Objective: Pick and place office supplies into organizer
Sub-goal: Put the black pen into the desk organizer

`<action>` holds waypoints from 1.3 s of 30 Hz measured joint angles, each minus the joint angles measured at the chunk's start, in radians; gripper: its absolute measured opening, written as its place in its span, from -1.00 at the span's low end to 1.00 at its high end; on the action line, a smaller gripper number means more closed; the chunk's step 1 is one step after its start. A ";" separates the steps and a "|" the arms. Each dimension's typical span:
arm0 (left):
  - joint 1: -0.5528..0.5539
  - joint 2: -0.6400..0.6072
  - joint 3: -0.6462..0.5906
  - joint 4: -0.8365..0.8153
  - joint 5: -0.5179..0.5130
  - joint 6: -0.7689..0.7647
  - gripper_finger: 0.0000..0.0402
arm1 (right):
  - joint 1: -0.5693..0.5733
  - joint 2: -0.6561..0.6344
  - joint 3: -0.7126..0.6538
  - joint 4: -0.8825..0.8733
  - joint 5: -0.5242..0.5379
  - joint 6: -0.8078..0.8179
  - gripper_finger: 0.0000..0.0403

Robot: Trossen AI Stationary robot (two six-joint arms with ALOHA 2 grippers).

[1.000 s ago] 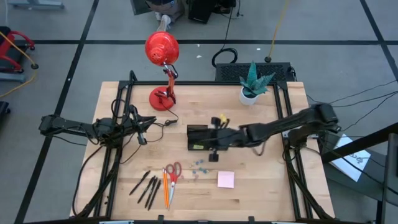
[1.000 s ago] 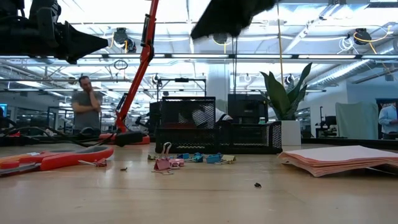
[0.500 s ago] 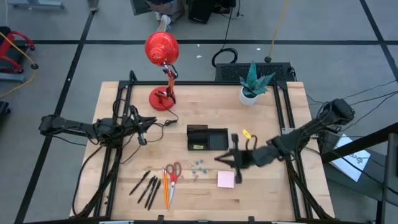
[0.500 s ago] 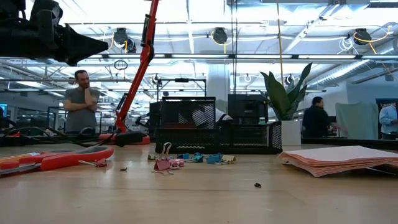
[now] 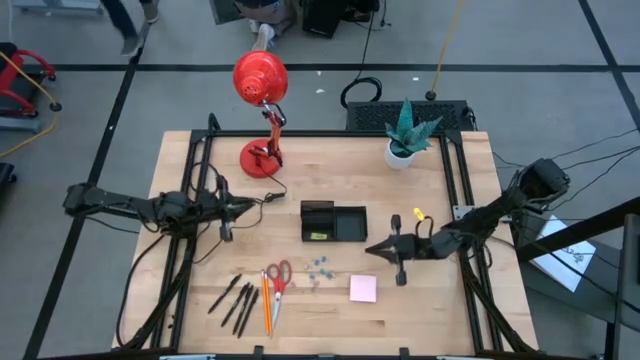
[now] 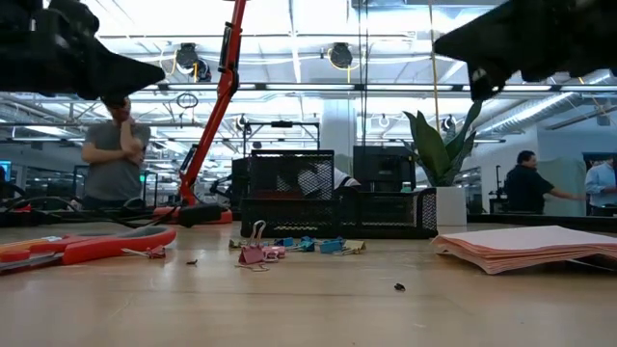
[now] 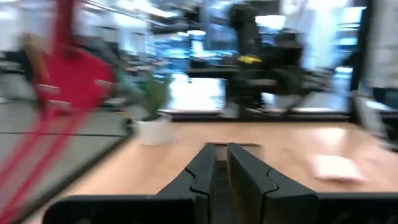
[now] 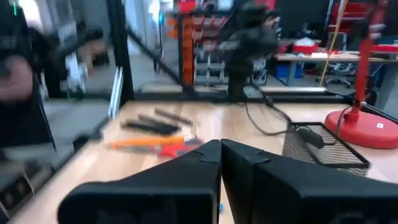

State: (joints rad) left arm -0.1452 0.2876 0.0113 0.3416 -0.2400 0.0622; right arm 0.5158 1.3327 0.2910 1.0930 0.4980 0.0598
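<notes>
The jaws of the right gripper (image 5: 370,249) are pressed together with nothing between them; the right wrist view shows the two dark fingers meeting at the tips. It hangs above the tabletop (image 5: 430,300), just beside the organizer (image 5: 334,222) on its right and above the pink sticky-note pad (image 5: 363,289). The left gripper (image 5: 258,204) is moving near the left edge of the tabletop, pointing toward the organizer; its jaws stand almost together with only a thin gap, and hold nothing.

The organizer sits mid-tabletop, with a small yellowish item in its left compartment. The rest of the supplies lie in front of it: the black pens (image 5: 236,299), the orange pencils (image 5: 266,305), the red-handled scissors (image 5: 279,275) and the blue clips (image 5: 320,268), with the sticky-note pad off to their right. Most of the task looks undone.

The risks ahead are mostly of grip. The jaws must spread before any descent, or they will simply push a thing aside. The pad lies flat, so the jaws could scrape the wood or lift only the top sheets. The clips are tiny and bunched, so one pinch may scatter them. The pens and pencils lie side by side, so reaching for one may roll the others.
</notes>
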 joint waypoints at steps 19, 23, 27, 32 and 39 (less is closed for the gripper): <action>-0.476 0.472 0.585 -0.748 -0.128 -0.497 -0.77 | -0.013 0.001 -0.055 0.047 0.003 0.006 -0.99; -0.542 0.628 0.682 -0.940 -0.109 -0.698 -0.77 | -0.013 0.001 -0.055 0.040 0.003 0.010 -0.98; -0.593 0.750 0.705 -1.078 -0.051 -0.951 -0.77 | -0.013 0.001 -0.055 0.040 0.003 0.011 -0.98; -0.629 0.866 0.705 -1.185 0.045 -1.181 -0.77 | -0.013 0.001 -0.055 0.040 0.003 0.011 -0.98; -0.665 0.970 0.705 -1.132 0.162 -1.353 -0.77 | -0.013 0.001 -0.055 0.040 0.003 0.011 -0.98</action>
State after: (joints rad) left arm -0.8098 1.2580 0.7162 -0.7900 -0.0776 -1.2911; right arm 0.5030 1.3334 0.2363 1.1332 0.5011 0.0708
